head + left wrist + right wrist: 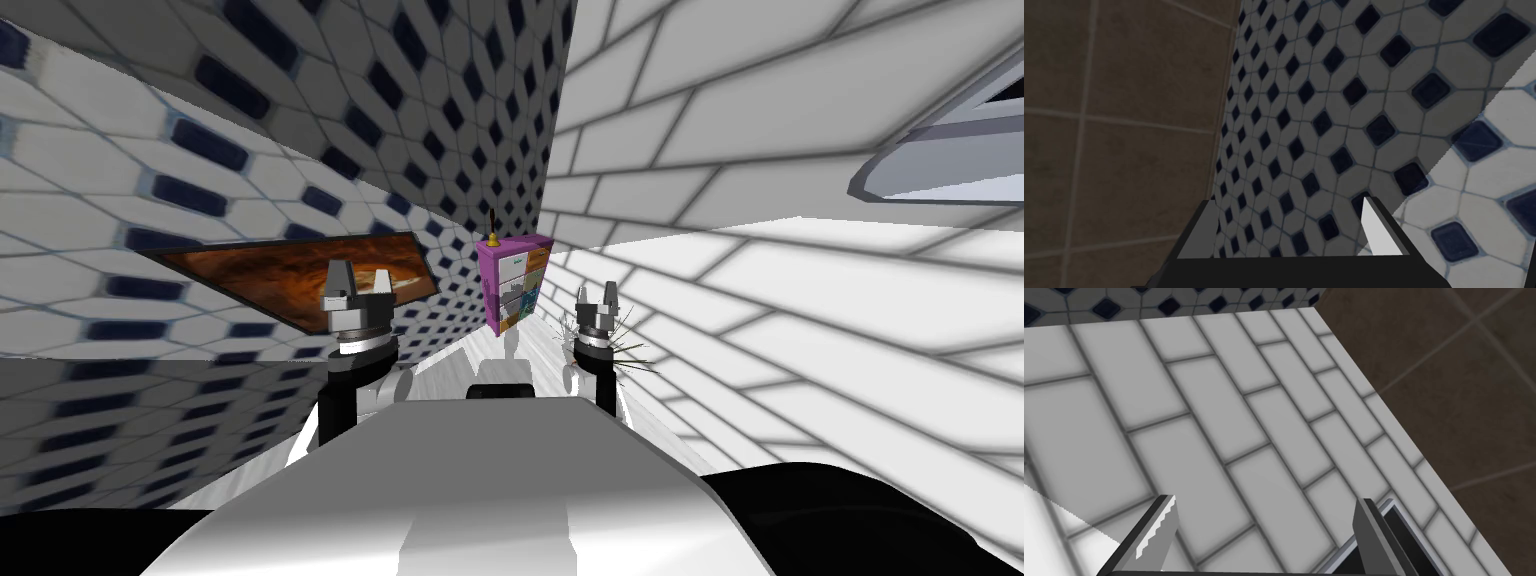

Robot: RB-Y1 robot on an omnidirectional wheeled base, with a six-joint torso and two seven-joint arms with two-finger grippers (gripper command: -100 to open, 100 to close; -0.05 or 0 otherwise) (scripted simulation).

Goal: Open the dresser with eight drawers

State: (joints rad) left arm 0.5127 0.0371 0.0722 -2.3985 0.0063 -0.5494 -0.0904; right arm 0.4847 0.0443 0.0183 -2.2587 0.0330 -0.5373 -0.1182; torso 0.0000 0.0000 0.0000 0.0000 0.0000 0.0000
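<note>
Ahead, a purple dresser (517,285) is seen at the floor's far end.
Left gripper (360,278) and right gripper (597,295) are held with fingers parted.

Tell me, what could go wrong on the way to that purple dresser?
The dresser stands far off down a narrow passage, so drifting sideways could scrape a wall. The left gripper looks close to a framed picture. A small thing atop the dresser could topple if a drawer is tugged hard.
</note>
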